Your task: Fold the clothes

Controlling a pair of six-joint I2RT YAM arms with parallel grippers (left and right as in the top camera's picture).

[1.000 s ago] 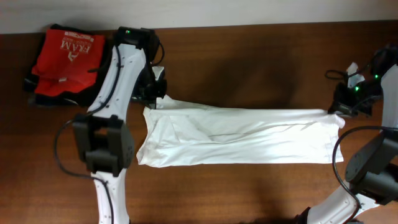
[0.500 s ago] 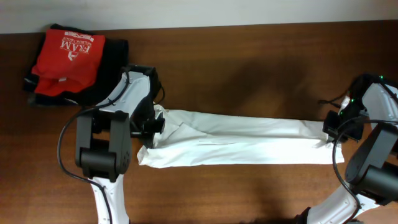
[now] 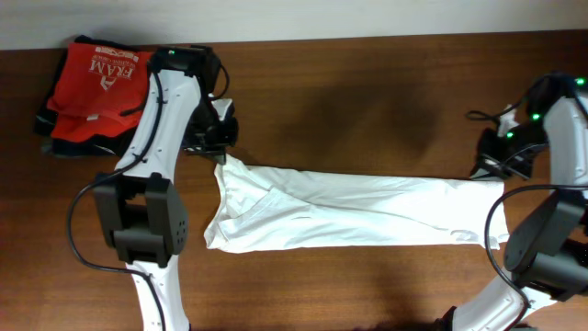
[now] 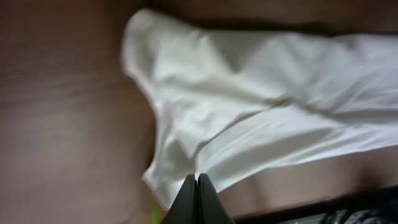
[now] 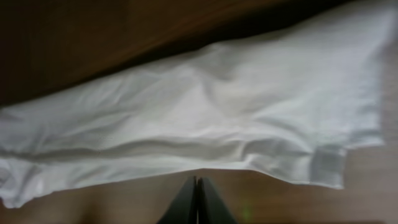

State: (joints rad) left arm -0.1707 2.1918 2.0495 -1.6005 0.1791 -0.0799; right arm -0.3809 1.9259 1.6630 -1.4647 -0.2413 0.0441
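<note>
Left wrist cam is badly blurred. The left gripper point(image 4: 197, 178) has its fingers pressed together, but you can't tell whether any T-shirt point(image 4: 261, 106) hem is nipped at the tips – the cloth edge sits right there. Beyond the tips, the shirt runs off the frame to the right. A dark shape low and right of the fingers is too blurred to ID. Right gripper point(image 5: 197, 179) is alike: tips meet at the hem, grip unclear, fabric cut off on the left. From overhead, both sets of fingertips are visible, and the right arm point(image 3: 568, 138) is clipped by the frame edge. Out past the left gripper, away from the T-shirt, a red shirt point(image 3: 96, 92) covers most of a dark pile point(image 3: 43, 120) – can't make out what's in it.
</note>
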